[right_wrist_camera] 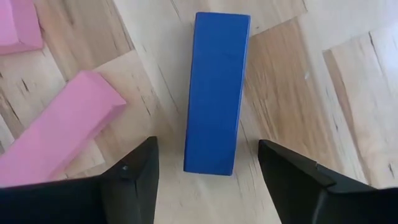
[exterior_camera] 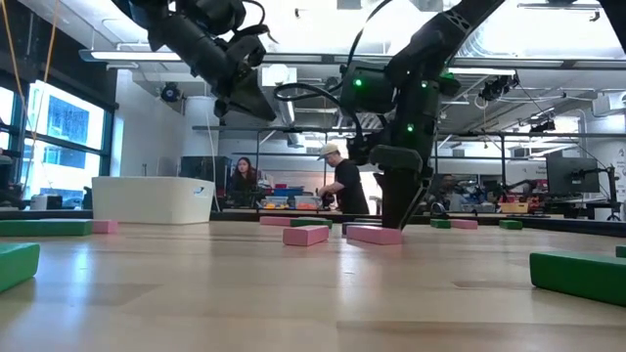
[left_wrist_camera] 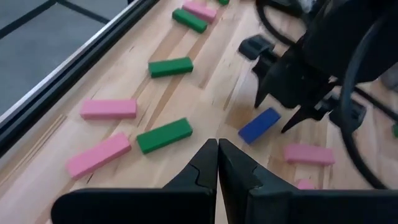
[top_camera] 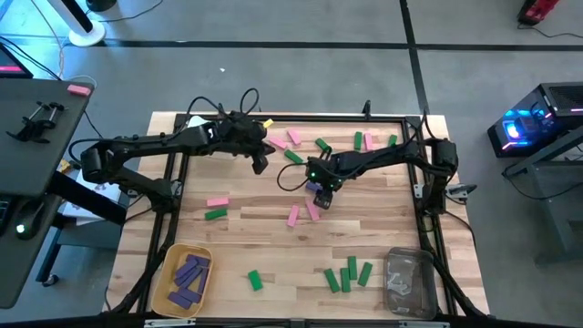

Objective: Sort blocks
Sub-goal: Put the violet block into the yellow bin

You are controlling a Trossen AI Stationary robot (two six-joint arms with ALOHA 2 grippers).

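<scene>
A purple-blue block (right_wrist_camera: 214,93) lies flat on the wooden table, also seen from the left wrist (left_wrist_camera: 260,124). My right gripper (right_wrist_camera: 208,180) is open and points down over it, one finger on either side of its near end, neither touching. From above, the right gripper (top_camera: 321,193) is near the table's middle. My left gripper (left_wrist_camera: 217,162) (top_camera: 261,164) is shut and empty, raised above the table (exterior_camera: 240,93), left of the right gripper. Pink blocks (right_wrist_camera: 59,124) and green blocks (left_wrist_camera: 163,135) lie scattered flat around them.
A yellow bin (top_camera: 169,260) at the near left holds several purple blocks. A clear bin (top_camera: 410,282) sits near right. Several green blocks (top_camera: 346,273) lie between them, and more pink and green ones toward the far edge (top_camera: 293,137). A white bin (exterior_camera: 152,200) and people show beyond the table.
</scene>
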